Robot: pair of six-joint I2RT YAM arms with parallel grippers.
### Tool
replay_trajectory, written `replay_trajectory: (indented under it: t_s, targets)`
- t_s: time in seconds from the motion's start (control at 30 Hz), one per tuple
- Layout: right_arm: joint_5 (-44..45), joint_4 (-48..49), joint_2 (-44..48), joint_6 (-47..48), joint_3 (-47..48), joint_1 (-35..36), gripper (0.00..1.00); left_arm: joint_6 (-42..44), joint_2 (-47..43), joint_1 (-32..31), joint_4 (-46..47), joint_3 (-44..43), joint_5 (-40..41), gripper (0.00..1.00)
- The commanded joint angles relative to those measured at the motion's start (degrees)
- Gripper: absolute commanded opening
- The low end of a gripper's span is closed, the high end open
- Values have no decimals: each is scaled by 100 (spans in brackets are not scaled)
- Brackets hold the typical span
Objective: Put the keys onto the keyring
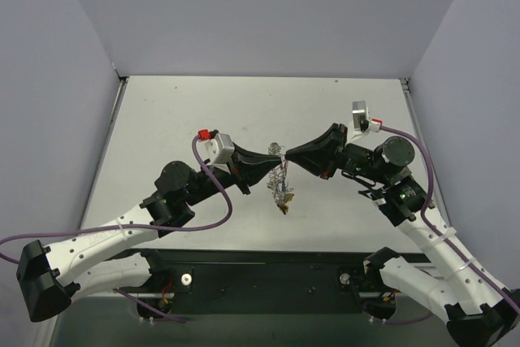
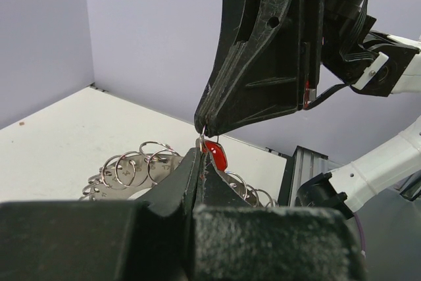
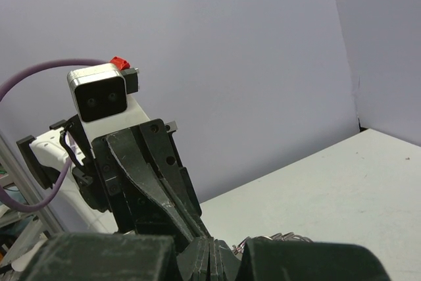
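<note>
My two grippers meet tip to tip above the middle of the table. The keyring [image 1: 280, 184], a silvery hoop hung with small rings [image 2: 138, 166], dangles below them with a gold-yellow tag [image 1: 284, 207] at its bottom. The left gripper [image 1: 272, 160] [image 2: 199, 153] is shut on the hoop's top edge. A red key [image 2: 217, 154] sits just behind its fingertips, hanging from a small ring at the tip of the right gripper [image 2: 205, 125] [image 1: 286, 153], which is shut on it. The right wrist view shows the right gripper [image 3: 209, 240] shut, facing the left gripper [image 3: 201, 232], with ring loops [image 3: 277, 236] beside them.
The white table [image 1: 179, 119] is walled by purple panels on three sides. The left wrist camera block [image 1: 213, 140] and the right one [image 1: 361, 115] stand above the arms. A black rail [image 1: 268, 270] with both arm bases runs along the near edge.
</note>
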State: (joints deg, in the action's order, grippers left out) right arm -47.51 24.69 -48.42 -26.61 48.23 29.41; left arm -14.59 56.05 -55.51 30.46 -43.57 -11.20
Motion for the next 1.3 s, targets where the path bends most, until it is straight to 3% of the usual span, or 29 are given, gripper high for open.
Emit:
replay_trajectory:
  t_s: [0.0,1.27]
  targets:
    - [154,458,114,226,187,30,0,-53,-165,-22,479,-275,-216,0]
    - [470,-86,211,595,117,39,0,-431,-174,-22,1032,-239,-58,0]
